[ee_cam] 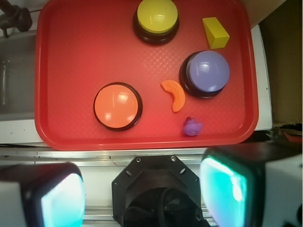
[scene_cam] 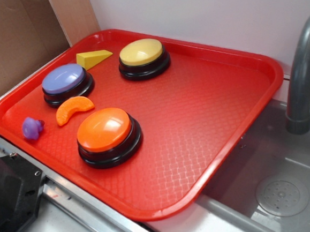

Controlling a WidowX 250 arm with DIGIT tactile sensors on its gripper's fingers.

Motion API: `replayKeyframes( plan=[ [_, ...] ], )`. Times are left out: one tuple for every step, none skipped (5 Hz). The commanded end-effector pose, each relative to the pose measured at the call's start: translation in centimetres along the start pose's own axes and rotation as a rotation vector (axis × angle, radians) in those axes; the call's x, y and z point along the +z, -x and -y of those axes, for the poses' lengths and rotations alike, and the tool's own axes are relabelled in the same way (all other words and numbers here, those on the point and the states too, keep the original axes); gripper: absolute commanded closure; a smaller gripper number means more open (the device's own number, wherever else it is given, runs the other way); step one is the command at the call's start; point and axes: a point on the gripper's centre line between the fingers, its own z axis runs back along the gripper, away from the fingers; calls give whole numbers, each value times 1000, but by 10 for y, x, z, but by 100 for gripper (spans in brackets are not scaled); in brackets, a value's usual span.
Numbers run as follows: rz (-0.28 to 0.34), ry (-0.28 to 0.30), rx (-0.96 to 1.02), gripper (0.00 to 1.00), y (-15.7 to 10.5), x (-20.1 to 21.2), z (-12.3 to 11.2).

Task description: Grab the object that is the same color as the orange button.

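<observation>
So we're right at the start here, nothing grabbed yet. The orange crescent toy (scene_cam: 74, 109) is lying flat on the red tray (scene_cam: 214, 116), tucked between the purple button (scene_cam: 66, 83) and the orange button (scene_cam: 108, 136), just beside both and touching neither as far as I can tell. The colour match with the orange dome is pretty obvious, so that's the target, not the yellow wedge (scene_cam: 92, 58) up by the yellow button (scene_cam: 143, 57) and not the little purple toy (scene_cam: 32, 128) near the tray's edge.

From the wrist view the gripper (ee_cam: 142, 189) is hanging high above, off the near side of the tray, with its two fingers (ee_cam: 227, 182) spread wide apart and nothing between them.

My guess for the next move: swing over the crescent, turn the wrist so the fingers straddle its narrow width rather than its length, then drop straight down. The tight bit is the purple button sitting right next to it, so one finger could clip that base on the way in.

Stuff I can't make out: the exterior view shows hardly any of the arm, the fingertips are blurry and cut off by the frame, and that purple toy is too small to tell what it actually is
</observation>
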Motion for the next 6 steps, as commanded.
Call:
replayKeyframes(
  plan=[
    [0,0,0,0,0,0,0],
    [21,-18,80,0,-16,-33,-15],
    [3,-61,170,0,-29,-66,-30],
    [24,-73,263,0,-36,-95,-44],
    [14,-71,414,0,-42,-130,-64],
    [22,-79,558,0,-43,-150,-78]
  ],
)
